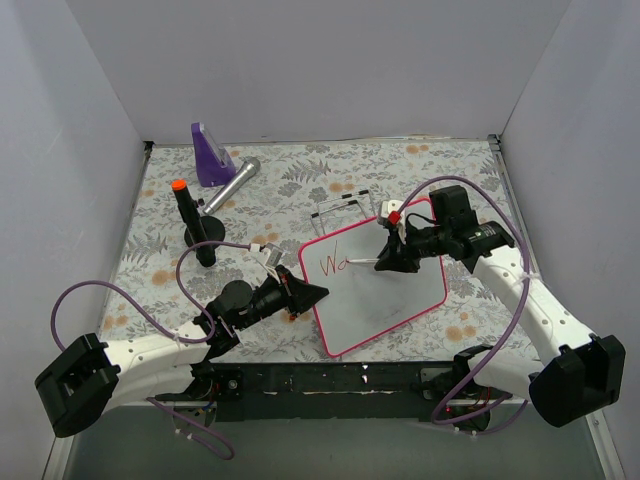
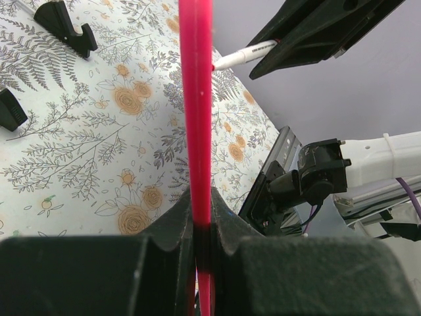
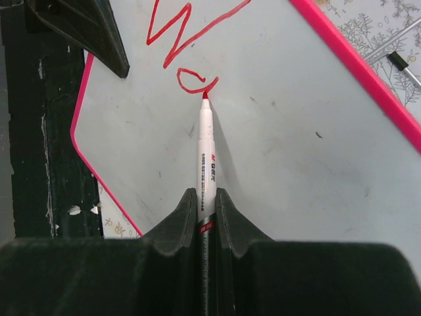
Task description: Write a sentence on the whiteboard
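The whiteboard (image 1: 395, 300) with its pink-red frame lies tilted on the flowered table. Red lettering "Wa" (image 1: 332, 264) stands near its upper left corner and shows larger in the right wrist view (image 3: 184, 46). My right gripper (image 1: 385, 262) is shut on a white marker (image 3: 206, 158), whose red tip touches the board at the end of the "a". My left gripper (image 1: 318, 293) is shut on the board's left frame edge (image 2: 197, 105). The marker also shows in the left wrist view (image 2: 243, 56).
A black marker stand with an orange-capped marker (image 1: 192, 225), a silver microphone (image 1: 233, 184) and a purple wedge (image 1: 209, 155) stand at the back left. Black clip feet and wire pieces (image 1: 345, 205) lie behind the board. Grey walls enclose the table.
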